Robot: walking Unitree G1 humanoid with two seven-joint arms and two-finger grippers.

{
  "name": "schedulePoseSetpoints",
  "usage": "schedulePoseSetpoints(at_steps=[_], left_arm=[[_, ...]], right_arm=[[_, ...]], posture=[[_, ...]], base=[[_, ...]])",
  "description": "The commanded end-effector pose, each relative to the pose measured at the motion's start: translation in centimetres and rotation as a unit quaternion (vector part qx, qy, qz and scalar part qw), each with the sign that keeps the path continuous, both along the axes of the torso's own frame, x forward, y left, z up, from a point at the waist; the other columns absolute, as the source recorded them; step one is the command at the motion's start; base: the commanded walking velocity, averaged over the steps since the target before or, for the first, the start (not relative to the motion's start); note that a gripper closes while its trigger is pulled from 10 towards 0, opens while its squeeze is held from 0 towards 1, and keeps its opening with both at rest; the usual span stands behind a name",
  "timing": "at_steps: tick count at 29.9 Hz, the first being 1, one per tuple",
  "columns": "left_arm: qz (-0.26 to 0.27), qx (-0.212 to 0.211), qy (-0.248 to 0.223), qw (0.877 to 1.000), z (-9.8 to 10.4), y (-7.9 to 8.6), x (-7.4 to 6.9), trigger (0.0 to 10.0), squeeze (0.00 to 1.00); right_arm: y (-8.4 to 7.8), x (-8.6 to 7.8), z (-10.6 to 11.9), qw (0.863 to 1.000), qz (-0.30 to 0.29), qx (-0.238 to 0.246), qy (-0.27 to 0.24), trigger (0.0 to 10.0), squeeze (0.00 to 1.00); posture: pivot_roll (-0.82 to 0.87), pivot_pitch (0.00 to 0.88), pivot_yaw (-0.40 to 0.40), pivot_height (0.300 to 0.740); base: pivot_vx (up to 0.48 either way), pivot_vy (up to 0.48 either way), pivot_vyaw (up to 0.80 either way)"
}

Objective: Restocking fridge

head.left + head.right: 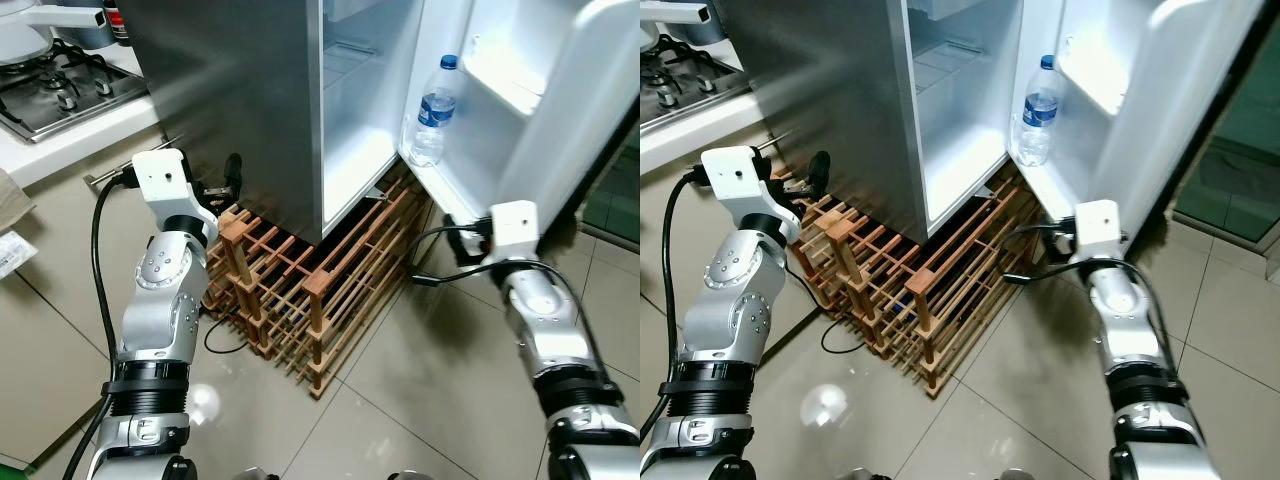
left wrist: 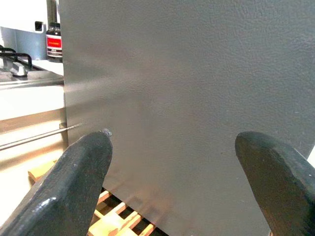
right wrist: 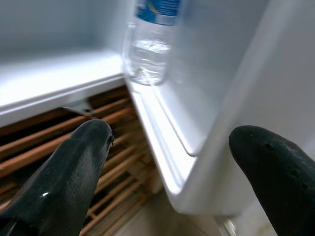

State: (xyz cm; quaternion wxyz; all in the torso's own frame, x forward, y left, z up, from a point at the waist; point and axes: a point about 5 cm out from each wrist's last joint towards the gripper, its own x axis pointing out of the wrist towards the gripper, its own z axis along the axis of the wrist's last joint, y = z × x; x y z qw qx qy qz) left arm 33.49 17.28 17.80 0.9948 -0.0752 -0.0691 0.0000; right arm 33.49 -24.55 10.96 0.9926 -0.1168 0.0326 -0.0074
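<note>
The fridge (image 1: 230,90) stands open, its white door (image 1: 565,80) swung to the right. A clear water bottle (image 1: 432,112) with a blue cap and label stands upright in the door's lowest shelf; its lower half is also in the right wrist view (image 3: 150,44). My right gripper (image 3: 170,162) is open and empty, low beside the door's bottom edge, just below the bottle. My left gripper (image 2: 172,162) is open and empty, facing the fridge's grey side wall close up. The inside of the fridge (image 1: 355,150) looks bare.
A wooden slatted rack (image 1: 300,290) lies on the tiled floor under and in front of the fridge. A gas hob (image 1: 55,90) sits on the counter at the far left. A black cable (image 1: 225,340) trails on the floor by the rack.
</note>
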Motion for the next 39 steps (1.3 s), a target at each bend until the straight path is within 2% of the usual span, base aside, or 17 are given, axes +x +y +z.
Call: schedulePoseSetpoints(at_steps=[1, 2, 5, 9, 10, 11, 14, 15, 16, 18, 19, 22, 25, 31, 34, 38, 39], left_arm=[[-0.006, 0.004, 0.005, 1.0, 0.0, -0.3, 0.1, 10.0, 0.0], [-0.01, 0.004, 0.005, 1.0, 0.0, -0.5, 0.2, 10.0, 0.0], [-0.016, 0.003, 0.008, 1.0, -0.1, -0.9, 0.3, 10.0, 0.0], [-0.018, 0.004, 0.012, 1.0, -0.3, -1.1, 0.4, 10.0, 0.0], [-0.016, 0.007, 0.013, 1.0, -0.4, -1.2, 0.5, 10.0, 0.0], [-0.016, 0.007, 0.013, 1.0, -0.4, -1.2, 0.5, 10.0, 0.0], [-0.007, 0.009, 0.015, 1.0, -0.5, -1.2, 0.7, 10.0, 0.0], [-0.002, 0.008, 0.018, 1.0, -0.7, -1.1, 0.8, 10.0, 0.0], [-0.002, 0.008, 0.018, 1.0, -0.7, -1.1, 0.8, 10.0, 0.0], [0.001, 0.008, 0.019, 1.0, -0.7, -1.1, 1.0, 10.0, 0.0], [0.001, 0.008, 0.019, 1.0, -0.7, -1.1, 1.0, 10.0, 0.0], [0.005, 0.01, 0.017, 1.0, -0.7, -0.9, 1.2, 10.0, 0.0], [0.016, 0.018, 0.013, 1.0, -0.5, -0.2, 1.2, 10.0, 0.0], [0.026, 0.027, 0.014, 0.999, -0.4, 0.5, 1.0, 10.0, 0.0], [0.032, 0.036, 0.013, 0.999, -0.3, 1.2, 0.9, 10.0, 0.0], [0.033, 0.038, 0.014, 0.999, -0.3, 1.3, 0.8, 10.0, 0.0], [0.031, 0.041, 0.015, 0.999, -0.3, 1.2, 0.8, 10.0, 0.0]], right_arm=[[-2.0, -0.4, 0.4, 0.999, -0.031, -0.021, -0.006, 10.0, 0.03], [-3.5, -0.9, 0.4, 0.998, -0.057, -0.03, -0.006, 10.0, 0.04], [-6.6, -2.1, 1.0, 0.993, -0.105, -0.053, -0.022, 10.0, 0.04], [-6.5, -2.4, 2.0, 0.991, -0.109, -0.05, -0.055, 10.0, 0.03], [-5.1, -2.3, 2.5, 0.992, -0.095, -0.038, -0.078, 10.0, 0.01], [-5.1, -2.3, 2.5, 0.992, -0.095, -0.038, -0.078, 10.0, 0.01], [-2.6, -2.3, 2.5, 0.992, -0.072, -0.013, -0.098, 10.0, 0.0], [-0.4, -2.1, 2.4, 0.994, -0.036, 0.004, -0.107, 10.0, 0.0], [-0.4, -2.1, 2.4, 0.994, -0.036, 0.004, -0.107, 10.0, 0.0], [2.1, -1.8, 2.2, 0.994, 0.022, 0.012, -0.106, 10.0, 0.02], [2.1, -1.8, 2.2, 0.994, 0.022, 0.012, -0.106, 10.0, 0.02], [4.2, -0.9, 2.2, 0.993, 0.071, 0.009, -0.097, 10.0, 0.02], [4.7, 0.6, 2.9, 0.992, 0.088, 0.001, -0.087, 10.0, 0.02], [3.9, 2.1, 3.7, 0.993, 0.082, -0.019, -0.081, 10.0, 0.02], [1.9, 3.0, 4.5, 0.995, 0.042, -0.035, -0.079, 10.0, 0.02], [1.1, 3.1, 4.6, 0.996, 0.023, -0.04, -0.077, 10.0, 0.01], [0.1, 3.1, 4.7, 0.996, 0.003, -0.045, -0.075, 10.0, 0.01]], posture=[[-0.09, 0.046, 0.096, 0.74], [-0.09, 0.048, 0.098, 0.74], [-0.11, 0.053, 0.104, 0.74], [-0.13, 0.052, 0.103, 0.74], [-0.13, 0.049, 0.098, 0.74], [-0.13, 0.049, 0.098, 0.74], [-0.14, 0.047, 0.093, 0.74], [-0.14, 0.045, 0.086, 0.74], [-0.14, 0.045, 0.086, 0.74], [-0.14, 0.043, 0.084, 0.74], [-0.14, 0.043, 0.084, 0.74], [-0.13, 0.041, 0.083, 0.74], [-0.1, 0.044, 0.086, 0.74], [-0.07, 0.048, 0.09, 0.74], [-0.05, 0.056, 0.101, 0.74], [-0.05, 0.06, 0.107, 0.74], [-0.05, 0.066, 0.114, 0.74]], base=[[0.0, 0.0, 0.0], [0.0, 0.0, 0.0], [0.0, 0.0, 0.0], [0.0, 0.0, 0.0], [0.0, 0.0, 0.0], [0.0, 0.0, 0.0], [0.0, 0.0, 0.0], [0.0, 0.0, 0.0], [0.0, 0.0, 0.0], [0.0, 0.0, 0.0], [0.0, 0.0, 0.0], [0.0, 0.0, 0.0], [0.0, 0.0, 0.0], [0.0, 0.0, 0.0], [0.0, 0.0, 0.0], [0.0, 0.0, 0.0], [0.0, 0.0, 0.0]])
